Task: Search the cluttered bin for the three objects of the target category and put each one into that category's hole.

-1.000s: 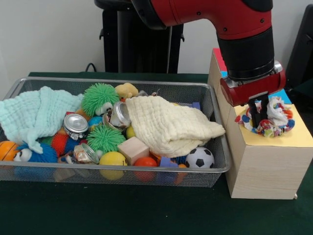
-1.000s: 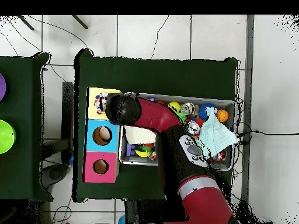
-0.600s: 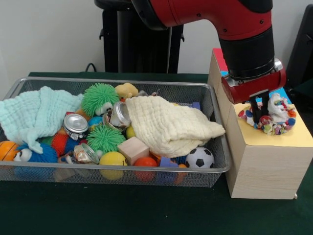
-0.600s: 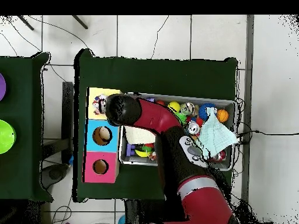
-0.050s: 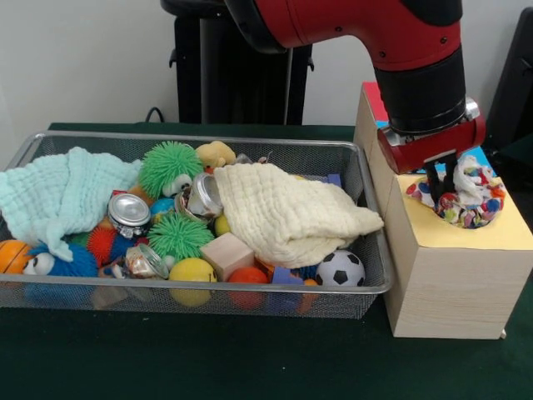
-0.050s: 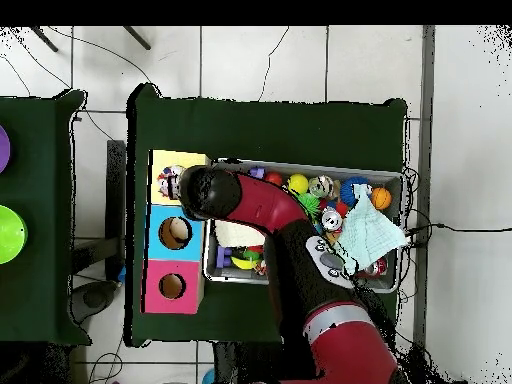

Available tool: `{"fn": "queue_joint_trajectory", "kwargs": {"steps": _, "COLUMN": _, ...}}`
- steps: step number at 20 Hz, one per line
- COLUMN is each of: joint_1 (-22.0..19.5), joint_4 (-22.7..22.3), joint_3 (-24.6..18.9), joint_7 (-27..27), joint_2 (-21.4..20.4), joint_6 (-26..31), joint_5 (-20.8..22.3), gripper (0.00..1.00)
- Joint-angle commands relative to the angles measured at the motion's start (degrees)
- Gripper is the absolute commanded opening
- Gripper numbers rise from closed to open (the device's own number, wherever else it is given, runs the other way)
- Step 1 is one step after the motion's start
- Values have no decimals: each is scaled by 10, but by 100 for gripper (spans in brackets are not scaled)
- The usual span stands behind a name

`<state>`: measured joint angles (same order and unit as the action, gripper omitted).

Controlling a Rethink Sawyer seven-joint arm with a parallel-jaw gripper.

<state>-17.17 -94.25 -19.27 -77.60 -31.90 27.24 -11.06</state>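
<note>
One dark green table (image 5: 208,358) on white floor tiles (image 6: 260,60) carries the end effector (image 5: 444,179), clamped on a colourful fabric ring (image 5: 466,196).

Two cloths (image 5: 62,193) (image 5: 287,212) — two green spiky balls (image 5: 170,167) (image 5: 180,236) — three box holes (image 6: 174,233).

Seen from above: red arm (image 6: 290,240) stretched across the wire bin (image 6: 392,178) to the box's yellow section (image 6: 166,162), covering only the right edge of the colourful toy (image 6: 168,183) there. Blue hole (image 6: 174,232) and pink hole (image 6: 172,286) lay uncovered on green tabletop (image 6: 270,130).
</note>
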Motion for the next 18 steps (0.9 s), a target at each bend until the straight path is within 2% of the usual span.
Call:
{"fn": "queue_joint_trajectory", "kwargs": {"steps": 1, "joint_1": -41, "joint_4": -76, "joint_3": -72, "joint_7": -86, "joint_2": 45, "joint_6": -98, "joint_5": 7, "gripper": 0}}
{"fn": "queue_joint_trajectory", "kwargs": {"steps": 3, "joint_1": -64, "joint_4": -89, "joint_3": -107, "joint_7": -84, "joint_2": 54, "joint_6": -151, "joint_5": 16, "gripper": 0}}
{"fn": "queue_joint_trajectory", "kwargs": {"steps": 5, "joint_1": -77, "joint_4": -95, "joint_3": -126, "joint_7": -88, "joint_2": 60, "joint_6": -180, "joint_5": 27, "gripper": 0}}
{"fn": "queue_joint_trajectory", "kwargs": {"steps": 10, "joint_1": -82, "joint_4": -93, "joint_3": -140, "joint_7": -95, "joint_2": 71, "joint_6": -214, "joint_5": 39, "gripper": 0}}
{"fn": "queue_joint_trajectory", "kwargs": {"steps": 14, "joint_1": -60, "joint_4": -84, "joint_3": -112, "joint_7": -96, "joint_2": 77, "joint_6": -197, "joint_5": 35, "gripper": 0}}
{"fn": "queue_joint_trajectory", "kwargs": {"steps": 17, "joint_1": -20, "joint_4": -58, "joint_3": -59, "joint_7": -94, "joint_2": 72, "joint_6": -121, "joint_5": 14, "gripper": 0}}
{"fn": "queue_joint_trajectory", "kwargs": {"steps": 18, "joint_1": -14, "joint_4": -55, "joint_3": -51, "joint_7": -95, "joint_2": 76, "joint_6": -117, "joint_5": 13, "gripper": 0}}
